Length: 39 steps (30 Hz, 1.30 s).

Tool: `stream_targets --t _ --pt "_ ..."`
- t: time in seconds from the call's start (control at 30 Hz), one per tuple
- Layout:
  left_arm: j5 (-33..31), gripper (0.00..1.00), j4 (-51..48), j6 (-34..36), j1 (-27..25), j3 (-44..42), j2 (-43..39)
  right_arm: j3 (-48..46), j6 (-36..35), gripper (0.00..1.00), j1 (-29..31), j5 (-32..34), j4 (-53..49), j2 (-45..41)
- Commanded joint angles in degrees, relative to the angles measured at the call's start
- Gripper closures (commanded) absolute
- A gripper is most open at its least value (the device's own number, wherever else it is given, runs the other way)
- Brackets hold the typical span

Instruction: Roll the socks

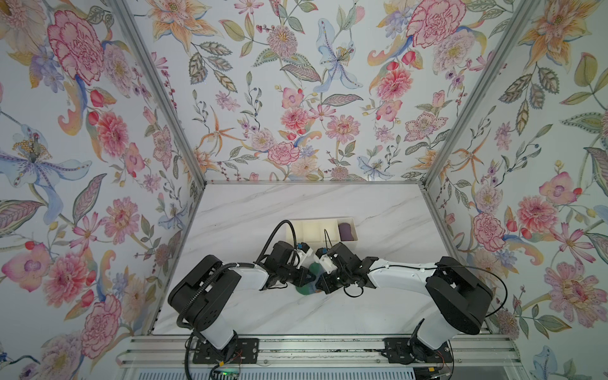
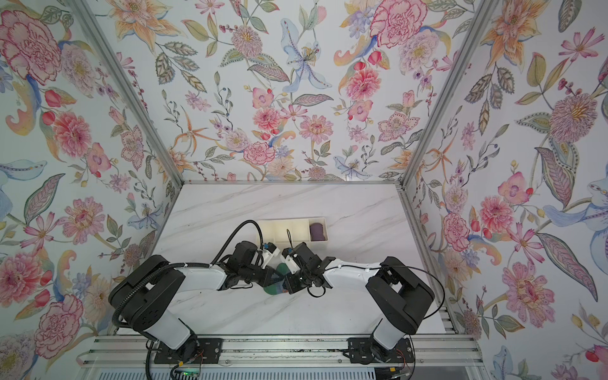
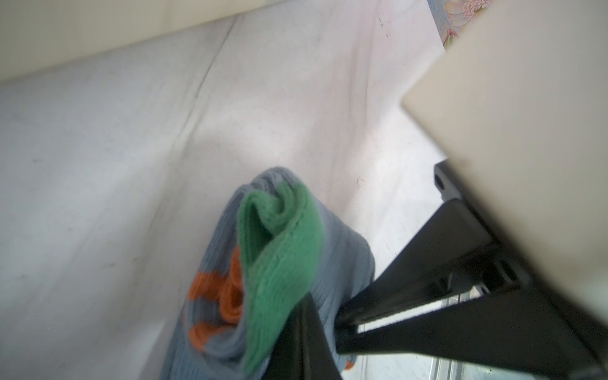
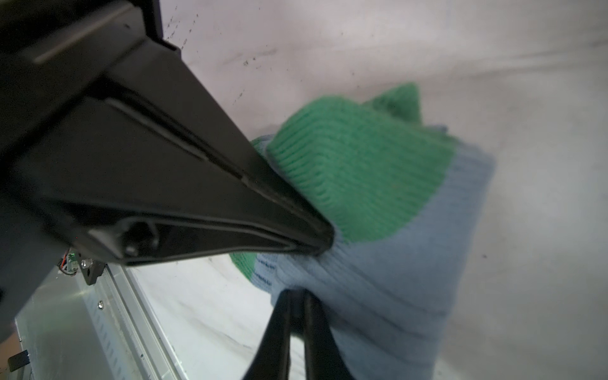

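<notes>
In both top views the two arms meet at the lower middle of the frame, over the marbled white bench (image 1: pixel 296 204). The socks (image 1: pixel 304 290) sit between their wrists, only a little green and blue-grey showing past the black housings.

In the left wrist view the socks (image 3: pixel 279 250) fill the lower centre. They are a loose roll of blue-grey ribbed cloth with a green fold wrapped over the top and orange stripes and an orange cuff curled inside at the lower left. The left end effector (image 3: pixel 304 304) comes up from the bottom edge of that frame, its black fingers drawn tight together on the green and blue-grey cloth. The right end effector (image 3: pixel 340 324) enters from the lower right, its two fingers narrowing to a slim gap where their tips bite into the blue-grey side of the roll.

The right wrist view agrees: the right arm's own fingers (image 4: pixel 312 316) rise from the bottom edge, nearly closed, pinching the blue-grey cloth. The left arm's pair come in from the left, closed on the roll just below the green patch.

The roll may be raised a little off the bench, but the arms cover too much to be sure.

Above the wrists, at the middle of the frame, lies a cream divided tray (image 1: pixel 311 232). A dark purple bundle (image 1: pixel 347 230) sits in its rightmost compartment, well apart from the socks.
</notes>
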Motion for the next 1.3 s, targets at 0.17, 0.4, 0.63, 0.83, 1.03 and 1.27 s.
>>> stream_targets --t 0.17,0.4,0.63,0.83,1.03,1.27 --pt "-2.51 1.00 -7.14 3.29 -0.59 -1.14 3.14 -2.62 1.80 0.80 -3.52 -3.55 -1.94 -4.01" --pt "-3.24 1.00 -7.99 4.25 -0.60 -0.87 3.90 -7.00 6.40 0.60 -9.55 -10.77 4.82 -10.05" --pt "-3.06 1.00 -7.66 4.45 -0.62 -0.75 4.62 -9.95 8.88 0.54 -14.47 -11.94 6.64 -8.42" --pt "-3.31 1.00 -7.94 4.55 -0.66 -0.92 4.44 -11.93 12.16 0.54 -15.74 -15.52 14.04 -5.64" --pt "-3.14 1.00 -7.32 4.20 -0.60 -0.97 4.71 -12.95 13.51 0.54 -15.84 -16.84 17.47 -3.77" --pt "-2.96 1.00 -7.22 4.20 -0.60 -0.78 5.06 -13.75 14.24 0.54 -15.82 -16.49 19.19 -1.60"
